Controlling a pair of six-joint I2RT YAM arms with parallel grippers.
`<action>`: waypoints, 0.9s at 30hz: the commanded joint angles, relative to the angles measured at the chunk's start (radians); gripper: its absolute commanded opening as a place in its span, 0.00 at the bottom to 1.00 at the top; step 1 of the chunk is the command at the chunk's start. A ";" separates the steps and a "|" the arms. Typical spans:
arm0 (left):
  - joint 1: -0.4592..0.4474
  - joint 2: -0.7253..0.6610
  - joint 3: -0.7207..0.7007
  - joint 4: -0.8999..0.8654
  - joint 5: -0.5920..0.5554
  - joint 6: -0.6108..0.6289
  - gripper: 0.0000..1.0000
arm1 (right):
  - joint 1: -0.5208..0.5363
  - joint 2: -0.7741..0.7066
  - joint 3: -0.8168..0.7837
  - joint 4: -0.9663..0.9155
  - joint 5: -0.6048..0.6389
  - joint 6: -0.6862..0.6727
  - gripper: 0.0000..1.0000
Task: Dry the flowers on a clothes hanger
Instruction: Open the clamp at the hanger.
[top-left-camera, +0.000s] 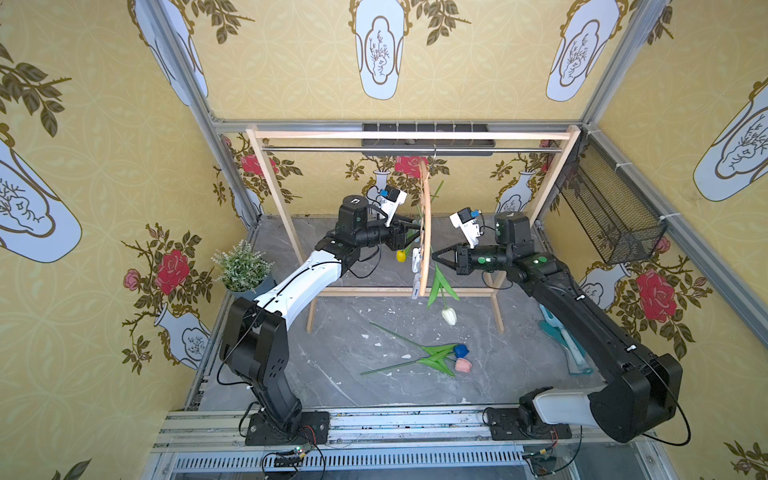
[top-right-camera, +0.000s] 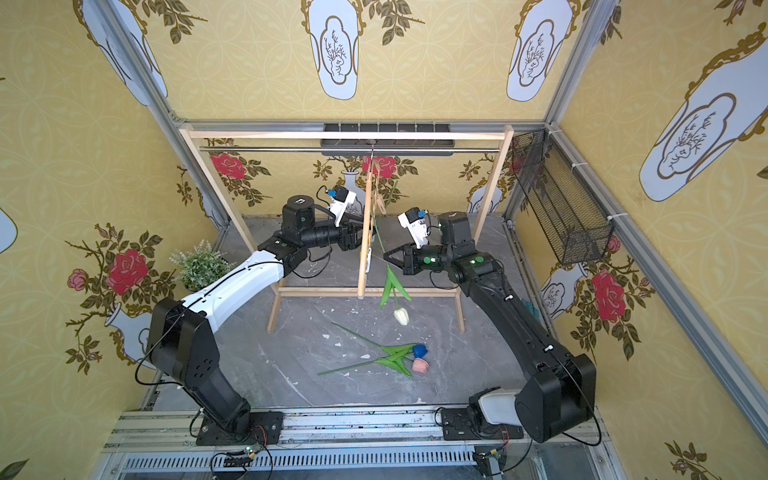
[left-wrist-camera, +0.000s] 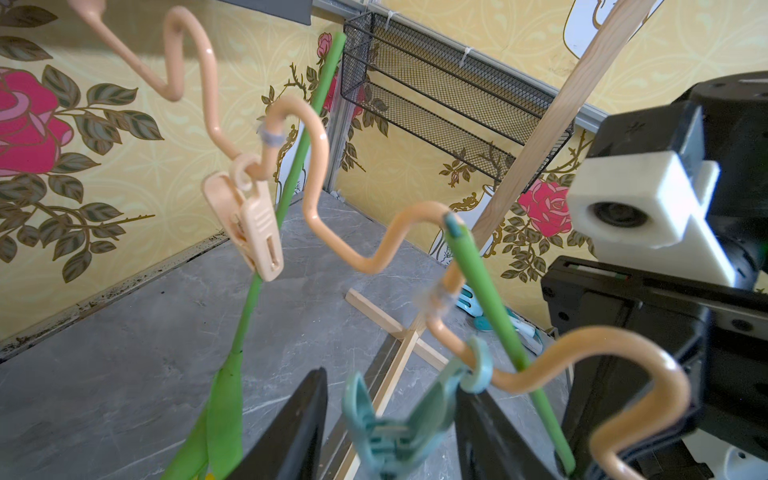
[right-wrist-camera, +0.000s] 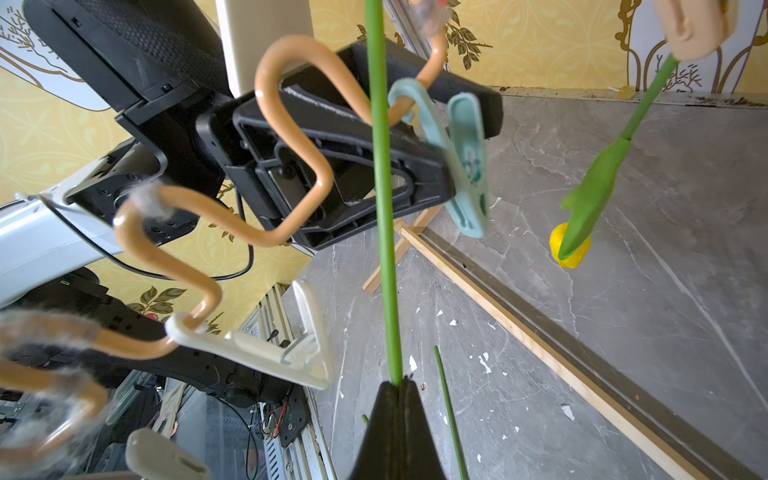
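Presently the right gripper (right-wrist-camera: 395, 390) is closed: its fingers (right-wrist-camera: 386, 436) pinch the green stem of the white tulip (top-left-camera: 449, 316) partway along its length. Below the pinch the stem bends down, so the leaves and white head hang below the gripper. Above the pinch the stem runs up across the wavy bar (left-wrist-camera: 368, 268) of the hanger (top-left-camera: 424, 232), just beside the teal clip (right-wrist-camera: 461, 158).

Left gripper (left-wrist-camera: 390, 386): the fingers (left-wrist-camera: 299, 424) stand apart with the teal clip between them. A gap shows beside one finger, so no clamp on the clip is seen. The clip hangs by its ring from the wavy bar.

Hanger: seen edge-on in both top views, between the two grippers, hooked on the metal rail (top-left-camera: 332, 148) of the rack (top-left-camera: 407, 135).

Remaining flowers:
- Yellow tulip (top-left-camera: 401, 255) — stem held in the peach clip (left-wrist-camera: 249, 224) on the same bar, head down, on the left gripper's side of the hanger.
- Blue tulip (top-left-camera: 461, 350) and pink tulip (top-left-camera: 462, 365) — lying on the table (top-left-camera: 332, 386) in front of the rack, heads just beside each other, stems crossing, well apart from both grippers
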 joint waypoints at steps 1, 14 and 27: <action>0.003 0.010 0.003 0.030 0.021 0.006 0.52 | 0.006 0.002 0.010 0.004 -0.007 -0.001 0.00; 0.006 0.007 -0.009 0.059 0.024 -0.008 0.31 | 0.023 0.000 0.005 0.013 0.010 0.003 0.00; 0.006 -0.020 -0.127 0.270 0.028 -0.203 0.21 | 0.039 -0.157 -0.252 0.308 0.332 0.257 0.00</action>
